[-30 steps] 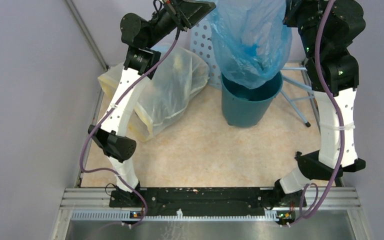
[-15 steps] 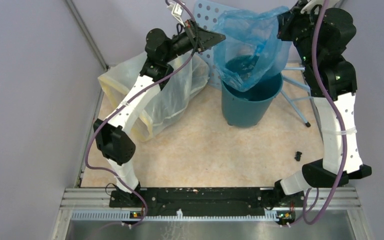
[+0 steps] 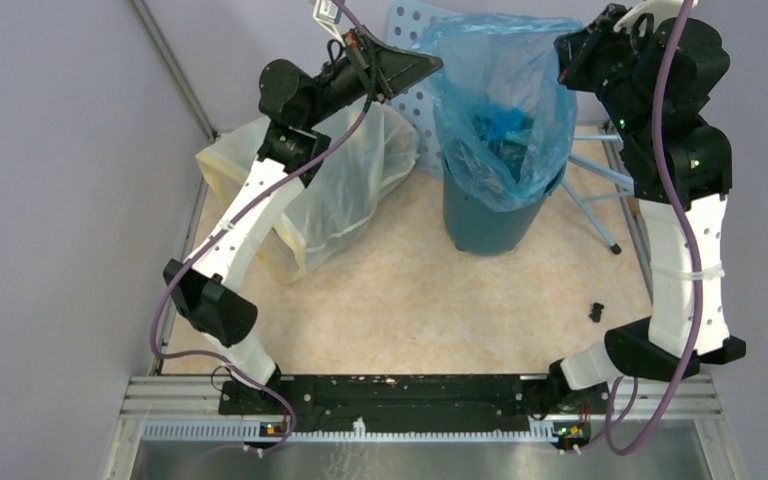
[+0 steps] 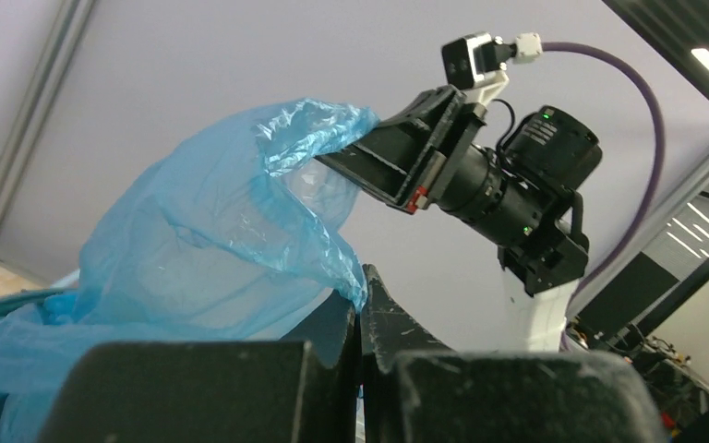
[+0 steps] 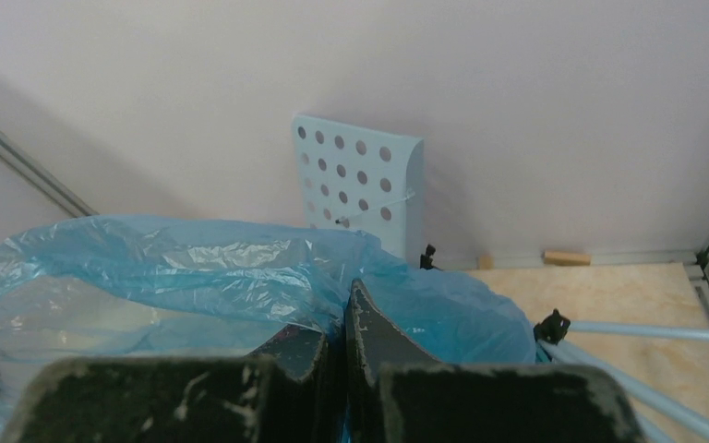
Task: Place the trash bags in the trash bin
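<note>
Top external: bag (image 3: 505,110) seemingly hangs into bin (image 3: 485,225).

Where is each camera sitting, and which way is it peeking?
Top external: high behind the arms, looking down on both arms, the blue bag and teal bin.
Left wrist: on the left arm, tilted up past the bag at the right fingers; left fingers at bottom.
Right wrist: on the right arm, facing the back wall and perforated panel; right fingers at bottom.
Shared: all three show the blue bag.
</note>
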`<action>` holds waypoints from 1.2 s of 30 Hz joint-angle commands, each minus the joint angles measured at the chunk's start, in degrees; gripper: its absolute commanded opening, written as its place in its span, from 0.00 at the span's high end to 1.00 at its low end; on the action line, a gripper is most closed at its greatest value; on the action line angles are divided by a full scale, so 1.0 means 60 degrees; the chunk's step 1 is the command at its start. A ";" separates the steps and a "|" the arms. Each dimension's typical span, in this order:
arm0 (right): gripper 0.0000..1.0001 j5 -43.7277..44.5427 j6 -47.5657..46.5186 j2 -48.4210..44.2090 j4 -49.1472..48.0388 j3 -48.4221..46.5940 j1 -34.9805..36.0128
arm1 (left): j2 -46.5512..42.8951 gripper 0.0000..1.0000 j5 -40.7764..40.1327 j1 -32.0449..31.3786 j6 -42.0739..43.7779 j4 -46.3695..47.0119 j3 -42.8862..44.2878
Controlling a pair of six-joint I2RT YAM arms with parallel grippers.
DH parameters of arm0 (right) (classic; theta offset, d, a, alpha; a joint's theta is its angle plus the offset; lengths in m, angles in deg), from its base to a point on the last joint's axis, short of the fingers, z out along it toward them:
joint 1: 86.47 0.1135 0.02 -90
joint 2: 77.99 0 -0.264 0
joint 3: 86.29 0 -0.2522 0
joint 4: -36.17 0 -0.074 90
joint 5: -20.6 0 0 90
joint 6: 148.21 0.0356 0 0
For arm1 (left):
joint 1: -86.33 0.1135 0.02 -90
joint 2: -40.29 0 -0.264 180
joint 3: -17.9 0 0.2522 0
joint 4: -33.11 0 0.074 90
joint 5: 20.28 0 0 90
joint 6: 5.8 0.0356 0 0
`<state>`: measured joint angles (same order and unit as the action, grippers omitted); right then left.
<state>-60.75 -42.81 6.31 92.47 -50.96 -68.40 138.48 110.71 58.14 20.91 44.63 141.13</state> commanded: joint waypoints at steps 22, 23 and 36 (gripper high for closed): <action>0.20 0.1525 0.1088 0.1247 0.4265 -0.0626 -0.0357 | 0.1997 1.00 0.1689 0.0732 -0.1307 -0.0175 0.0281; 0.20 0.1219 0.1236 0.1051 0.4346 -0.0101 -0.0350 | 0.2043 1.00 0.1696 0.0743 -0.1290 -0.0163 0.0272; 0.47 -0.0014 0.1504 0.0241 0.3771 0.2057 -0.0355 | 0.2399 1.00 0.1966 0.0859 -0.1560 0.0161 0.0511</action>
<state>-58.61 -34.51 6.15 114.37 -33.63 -69.89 152.43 121.23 62.82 12.28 42.01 141.04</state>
